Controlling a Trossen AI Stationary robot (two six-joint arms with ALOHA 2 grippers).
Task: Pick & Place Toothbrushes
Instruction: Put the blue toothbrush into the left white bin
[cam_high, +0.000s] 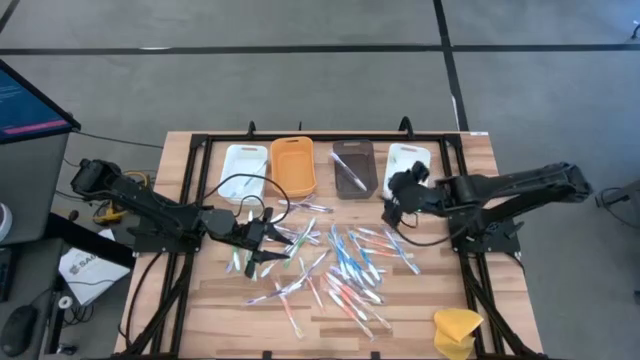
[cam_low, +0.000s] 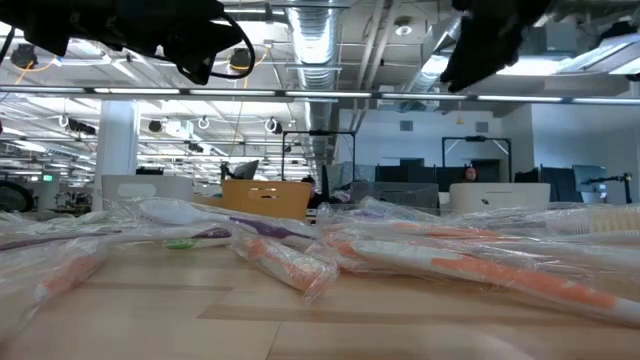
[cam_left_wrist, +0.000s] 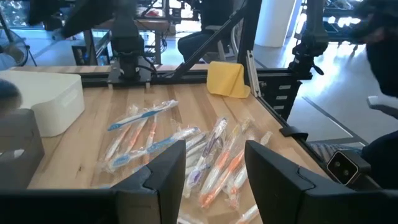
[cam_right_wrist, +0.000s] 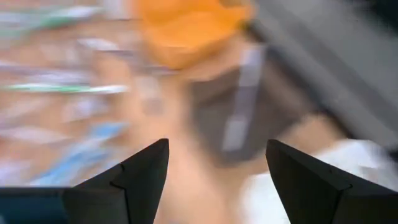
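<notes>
High view: the thin plastic toothbrushes (cam_high: 340, 262) in clear wrappers lie scattered over the wooden table (cam_high: 200, 310), just in front of a row of small rectangular trays, of which the orange plastic tray (cam_high: 293, 165) is the landmark. The right gripper (cam_high: 392, 208) hangs to the right of the orange tray, beside the brown tray (cam_high: 352, 167), fingers spread apart and empty. The left gripper (cam_high: 262, 240) hovers in front of the orange tray over the toothbrushes, fingers parted, nothing between them.
</notes>
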